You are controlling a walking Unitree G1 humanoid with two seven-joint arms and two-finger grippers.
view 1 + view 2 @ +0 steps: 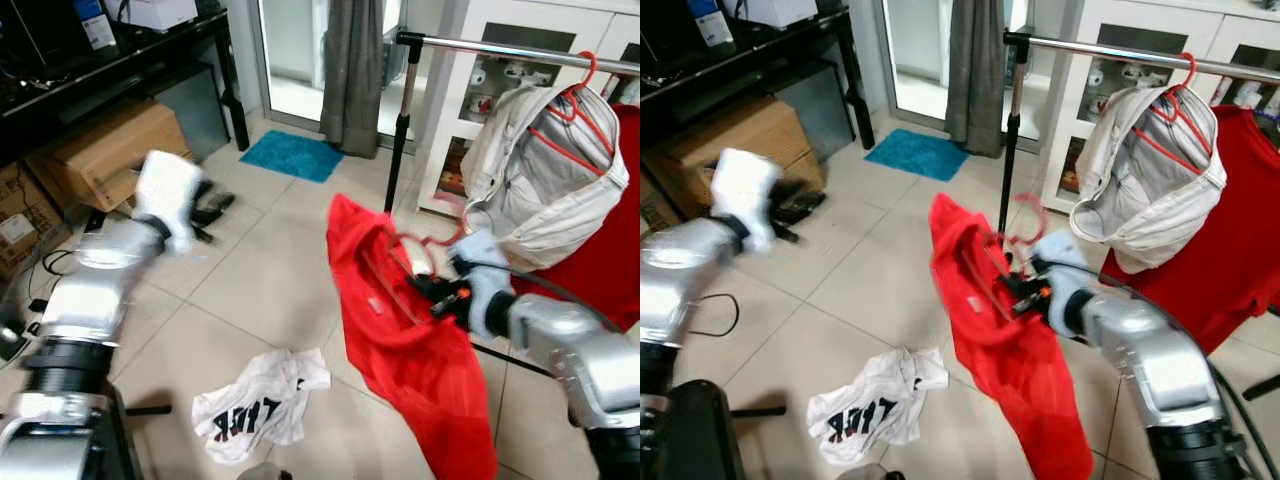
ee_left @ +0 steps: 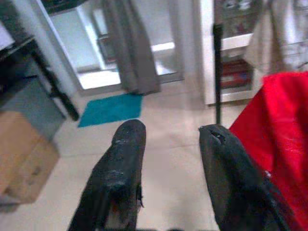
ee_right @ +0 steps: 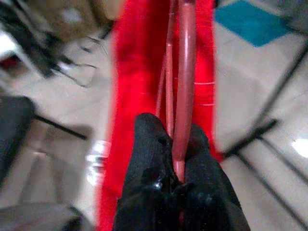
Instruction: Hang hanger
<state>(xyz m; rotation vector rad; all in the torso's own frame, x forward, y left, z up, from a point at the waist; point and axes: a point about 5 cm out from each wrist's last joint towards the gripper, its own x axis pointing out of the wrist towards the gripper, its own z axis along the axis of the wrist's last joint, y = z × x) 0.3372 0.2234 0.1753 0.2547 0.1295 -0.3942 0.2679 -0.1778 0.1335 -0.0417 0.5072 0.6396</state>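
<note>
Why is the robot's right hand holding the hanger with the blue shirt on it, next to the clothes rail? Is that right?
Not quite. The shirt on the hanger is red, not blue; the left eye view shows it. The right hand is shut on that hanger, close to the clothes rail.

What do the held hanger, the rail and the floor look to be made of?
Hanger: likely plastic; a smooth, glossy red rod clamped between the right gripper's fingers, carrying a red garment.
Rail: metal; it has a shiny silver tube with bright highlights on a black pole.
Floor: glazed tile, probably ceramic; pale squares, grout lines and soft reflections.
</note>
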